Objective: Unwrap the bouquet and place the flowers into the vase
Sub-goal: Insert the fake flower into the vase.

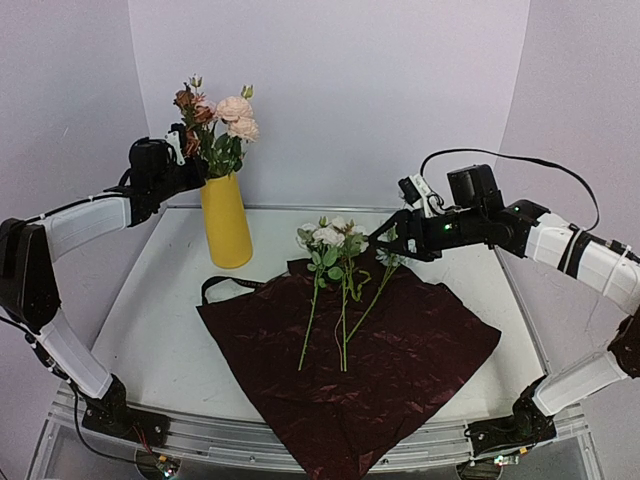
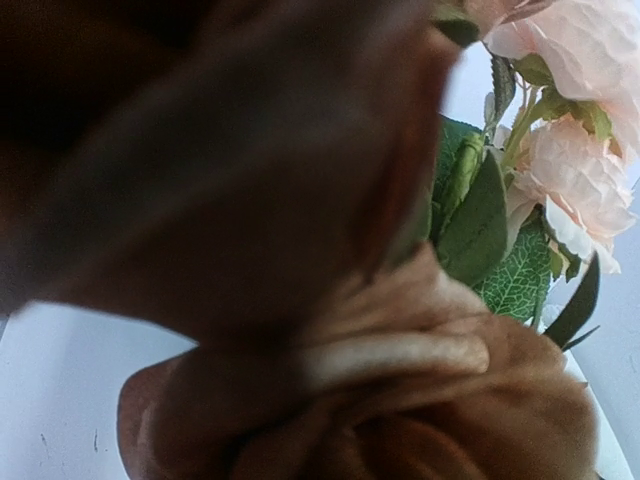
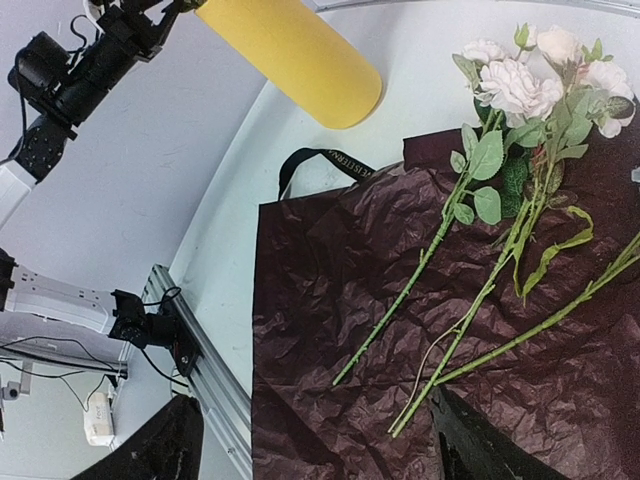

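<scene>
Cream flowers (image 1: 330,240) lie beneath the parted right pincer (image 1: 386,244); left pincer (image 1: 190,140) closed.

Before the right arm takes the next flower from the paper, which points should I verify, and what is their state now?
1. Vase upright on the table: ok.
2. Flowers in the vase sit inside its mouth: ok.
3. Loose flowers lie flat on the dark red paper: ok.
4. Right gripper open, above the loose flower heads: ok.
5. Black ribbon apart from the stems: ok.
6. Left gripper shut beside the flowers in the vase; free of them: cannot tell.
</scene>
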Controlling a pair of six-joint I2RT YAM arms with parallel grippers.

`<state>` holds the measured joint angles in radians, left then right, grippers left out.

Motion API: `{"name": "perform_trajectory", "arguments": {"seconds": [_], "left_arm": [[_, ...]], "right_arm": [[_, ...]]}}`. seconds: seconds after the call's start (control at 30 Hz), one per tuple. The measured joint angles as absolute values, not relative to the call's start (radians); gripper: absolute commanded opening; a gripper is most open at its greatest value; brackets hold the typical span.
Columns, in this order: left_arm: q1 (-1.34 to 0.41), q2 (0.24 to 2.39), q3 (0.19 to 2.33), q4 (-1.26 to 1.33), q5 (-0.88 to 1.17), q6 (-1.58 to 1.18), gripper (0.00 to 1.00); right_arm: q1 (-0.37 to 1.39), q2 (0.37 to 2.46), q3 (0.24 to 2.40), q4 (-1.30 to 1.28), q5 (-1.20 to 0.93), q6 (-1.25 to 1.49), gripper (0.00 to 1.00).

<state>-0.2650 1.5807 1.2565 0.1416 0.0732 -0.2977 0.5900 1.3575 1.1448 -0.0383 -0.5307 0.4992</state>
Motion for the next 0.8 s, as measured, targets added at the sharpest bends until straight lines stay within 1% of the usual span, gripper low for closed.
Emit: {"name": "perform_trajectory", "arguments": {"seconds": [0.07,0.13,0.27,0.43,0.6,0.7,0.77,0.8], "left_arm": [[-0.266,1.576,1.249,0.148,0.071,-0.292,0.35],[-0.267,1.575,1.243,0.147,0.07,-0.286,0.45],[-0.269,1.574,1.234,0.129,0.069,-0.287,0.56],[-0.27,1.548,1.234,0.106,0.068,-0.308,0.64],[-0.27,1.501,1.234,0.069,0.075,-0.351,0.75],[-0.27,1.476,1.234,0.02,0.079,-0.374,0.86],[-0.27,1.46,1.234,-0.022,0.081,-0.385,0.89],[-0.27,1.451,1.234,-0.048,0.081,-0.396,0.9]], "right_arm": [[0.59,1.357,1.141,-0.038,-0.529,0.51,0.78],[0.59,1.358,1.136,-0.039,-0.527,0.52,0.79],[0.59,1.359,1.132,-0.045,-0.519,0.537,0.78],[0.59,1.362,1.132,-0.046,-0.501,0.552,0.78],[0.59,1.378,1.131,-0.054,-0.451,0.586,0.79],[0.59,1.379,1.114,-0.059,-0.397,0.63,0.81],[0.59,1.379,1.1,-0.072,-0.356,0.667,0.82],[0.59,1.379,1.093,-0.085,-0.334,0.687,0.84]]}}
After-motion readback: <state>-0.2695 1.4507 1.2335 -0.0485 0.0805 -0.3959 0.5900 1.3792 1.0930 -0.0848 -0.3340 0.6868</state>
